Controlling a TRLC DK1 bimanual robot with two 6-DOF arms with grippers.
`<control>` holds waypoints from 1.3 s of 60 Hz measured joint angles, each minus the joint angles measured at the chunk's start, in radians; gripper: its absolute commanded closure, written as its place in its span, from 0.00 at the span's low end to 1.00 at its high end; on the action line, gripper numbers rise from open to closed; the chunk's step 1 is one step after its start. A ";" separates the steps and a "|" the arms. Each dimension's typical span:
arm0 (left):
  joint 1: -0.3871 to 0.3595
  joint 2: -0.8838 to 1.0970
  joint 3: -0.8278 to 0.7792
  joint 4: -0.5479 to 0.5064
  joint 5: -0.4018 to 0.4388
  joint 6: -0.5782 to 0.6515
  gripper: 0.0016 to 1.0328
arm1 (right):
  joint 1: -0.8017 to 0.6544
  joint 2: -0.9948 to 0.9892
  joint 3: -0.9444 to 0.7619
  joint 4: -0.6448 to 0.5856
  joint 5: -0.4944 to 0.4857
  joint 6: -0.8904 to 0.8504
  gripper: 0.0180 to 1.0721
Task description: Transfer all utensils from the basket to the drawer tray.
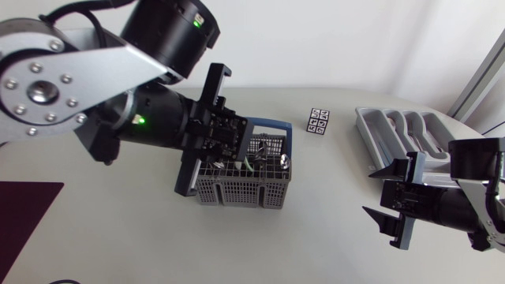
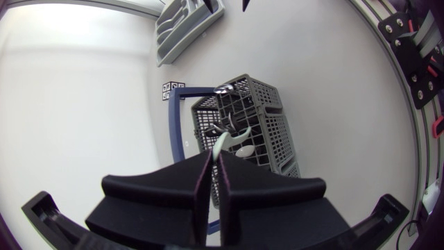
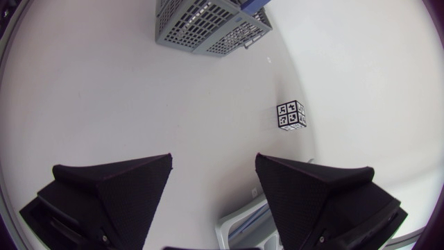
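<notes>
Head view: we look down from a fixed spot above the worktop (image 1: pixel 158 237), far enough back to hold the left arm (image 1: pixel 71 75), the right arm (image 1: pixel 465 197), the basket (image 1: pixel 241 189) near the middle and the drawer tray (image 1: pixel 394 130) at our right.
Left wrist view: we ride the left arm's last link, close over the basket, facing down past the left jaws; the drawer tray lies far ahead.
Right wrist view: we ride the right arm's last link, facing across the worktop between the right jaws; the basket is well ahead, a drawer tray corner just under us.
Shared: all three hold the basket, the drawer tray and the marker cube (image 1: pixel 319 122) between them.
</notes>
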 measured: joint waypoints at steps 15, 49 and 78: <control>-0.035 -0.057 0.097 -0.099 0.000 -0.160 0.97 | 0.064 -0.071 0.000 -0.035 -0.001 0.148 0.14; -0.124 0.326 0.452 -0.253 0.137 -0.949 0.97 | 0.463 -0.248 0.154 -0.124 0.119 0.766 0.21; 0.017 0.427 0.588 -0.288 0.348 -1.244 0.97 | 0.626 -0.130 0.173 0.097 0.340 0.882 0.66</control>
